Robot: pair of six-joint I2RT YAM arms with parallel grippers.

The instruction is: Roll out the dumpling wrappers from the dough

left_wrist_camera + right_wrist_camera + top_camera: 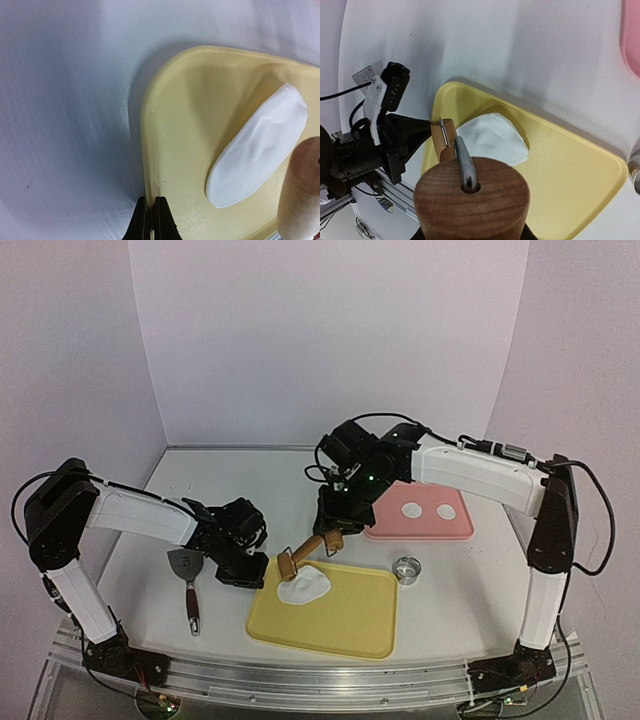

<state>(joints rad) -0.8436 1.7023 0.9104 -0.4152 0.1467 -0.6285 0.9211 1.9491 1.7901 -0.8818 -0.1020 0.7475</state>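
An irregular white dough piece (304, 586) lies in the left part of a yellow tray (350, 625). My right gripper (332, 528) is shut on the wooden handle (470, 200) of a small roller. The roller's head (290, 562) is at the dough's left edge. My fingers are hidden behind the handle in the right wrist view, where the dough (492, 141) shows beyond the head (442, 141). My left gripper (151, 212) is shut on the yellow tray's left rim (146, 150). Two round white dumpling wrappers (410, 510) (446, 511) lie on a pink tray (425, 530) at the right.
A metal ring cutter (406, 568) stands between the pink and yellow trays. A spatula (187, 585) with a dark handle lies left of my left gripper. White walls close the table at the back and sides. An aluminium rail runs along the near edge.
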